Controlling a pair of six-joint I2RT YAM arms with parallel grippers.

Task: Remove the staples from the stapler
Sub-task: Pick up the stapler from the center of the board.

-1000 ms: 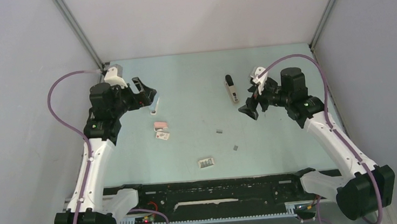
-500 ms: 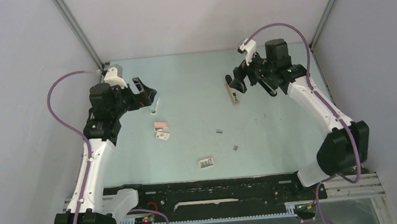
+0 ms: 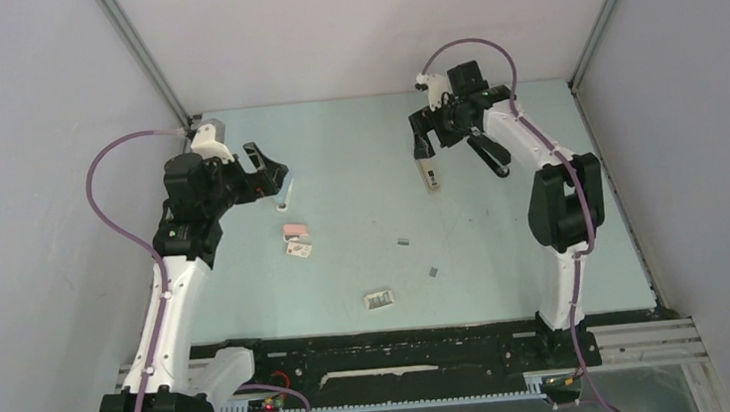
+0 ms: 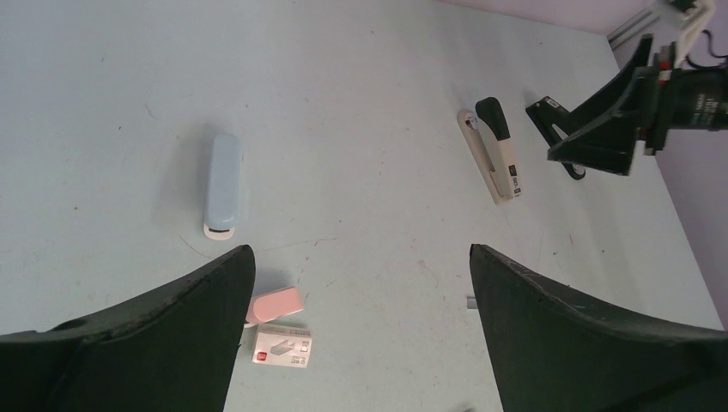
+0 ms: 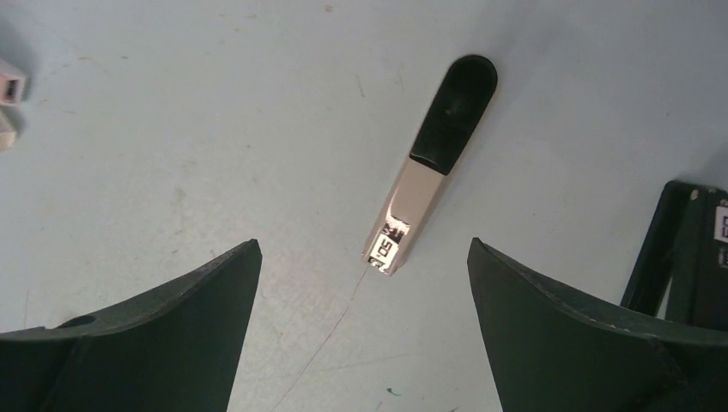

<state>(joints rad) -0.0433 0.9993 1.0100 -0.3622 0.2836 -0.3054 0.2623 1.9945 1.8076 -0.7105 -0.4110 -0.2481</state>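
Released wide at right end effector (image 5: 362,246), over the beige stapler (image 5: 414,193) — same at left end effector (image 4: 360,249), grasping nothing.

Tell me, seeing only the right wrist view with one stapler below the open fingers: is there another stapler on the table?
Observer: Yes, a pale blue stapler lies near the left gripper, well apart from the beige stapler.
Operator: Any staples out?
Observer: Two staples lie loose, touching neither stapler.
Operator: Left gripper holding anything?
Observer: No, it is open and empty.
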